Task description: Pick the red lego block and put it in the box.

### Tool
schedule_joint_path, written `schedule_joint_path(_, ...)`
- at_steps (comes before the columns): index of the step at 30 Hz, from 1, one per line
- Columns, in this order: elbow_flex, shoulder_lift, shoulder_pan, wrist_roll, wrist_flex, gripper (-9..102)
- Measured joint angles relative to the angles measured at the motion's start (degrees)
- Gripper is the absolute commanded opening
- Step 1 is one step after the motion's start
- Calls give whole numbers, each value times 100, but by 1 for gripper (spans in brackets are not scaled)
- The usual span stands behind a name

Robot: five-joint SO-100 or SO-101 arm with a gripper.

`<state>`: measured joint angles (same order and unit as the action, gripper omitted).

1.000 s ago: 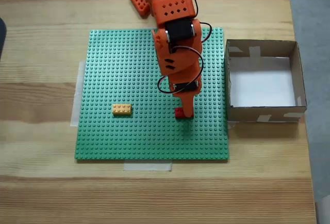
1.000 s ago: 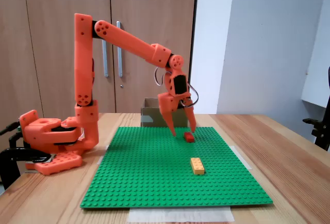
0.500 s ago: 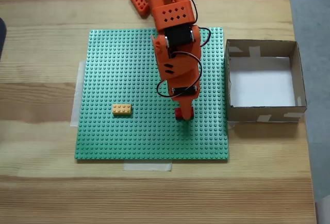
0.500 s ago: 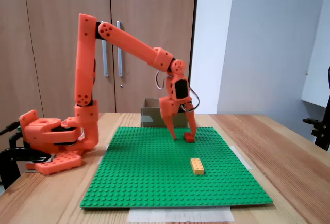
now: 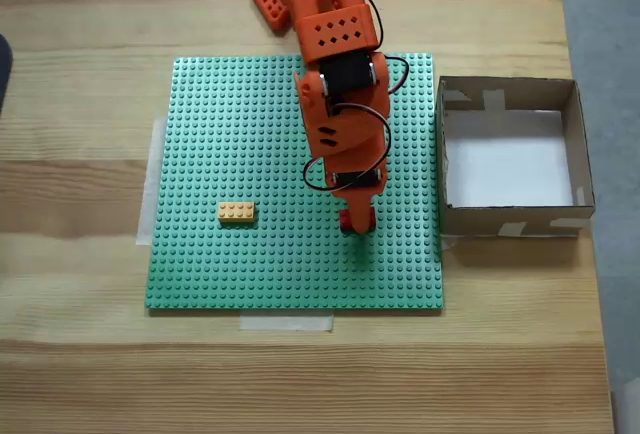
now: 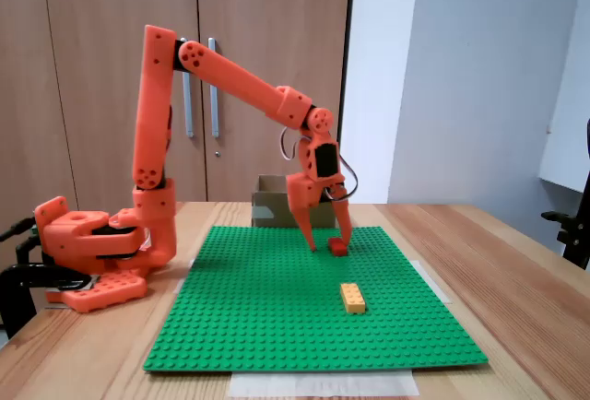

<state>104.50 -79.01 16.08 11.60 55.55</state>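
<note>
Currently the jaws [image 6: 324, 246] stand spread, tips down on the green baseplate [image 5: 230, 144], with the red lego block [image 6: 339, 247] between them and just inside the right-hand tip in a fixed view. From above, the block [image 5: 346, 221] sits near the baseplate's middle, toward the edge facing the box [image 5: 580, 144], mostly covered by the arm. Its long axis cannot be determined. Contact between fingertip and block is unclear. A yellow-orange brick [image 5: 236, 212] lies well apart.
</note>
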Motion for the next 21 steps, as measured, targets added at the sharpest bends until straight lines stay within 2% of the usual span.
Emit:
schedule_joint_path(9,-35,18,-18,369,62,25)
schedule_joint_path(21,-79,53,-18,299,132,25)
